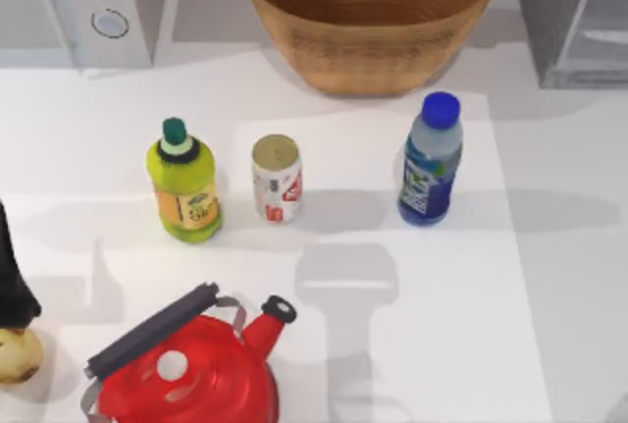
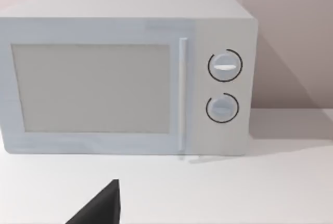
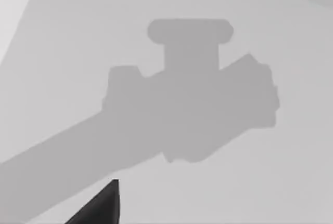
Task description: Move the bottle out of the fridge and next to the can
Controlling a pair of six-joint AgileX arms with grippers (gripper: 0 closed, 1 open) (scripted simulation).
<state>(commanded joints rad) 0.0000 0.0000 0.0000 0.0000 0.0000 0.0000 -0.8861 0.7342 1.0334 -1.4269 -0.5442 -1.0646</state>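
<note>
The water bottle (image 1: 430,160) is standing upright on the white surface (image 1: 471,325), out of the fridge (image 1: 571,13), which is sitting at the surface's far right corner with its speckled dark side and pale door showing. The bottle, with its blue cap and blue-green-white label, is standing to the right of the can (image 1: 277,178), apart from it with bare surface between them. The can is standing upright, its dull golden top showing. Just left of the can a yellow-green bottle (image 1: 183,184) with a dark green cap is standing, near but not touching. Behind the can, against the back wall, a woven wooden basket (image 1: 370,13) is sitting. In front of the can a red kettle (image 1: 186,376) with a dark handle is resting, its spout pointing toward the can. A white microwave (image 2: 125,76) with two round knobs is standing at the far left, well behind the yellow-green bottle. A dark arm part (image 1: 14,281) is showing at the top view's left edge, well left of the kettle. Whether either arm's jaws are open or closed I cannot tell. An arm's shadow is lying on the surface in the right wrist view.
</note>
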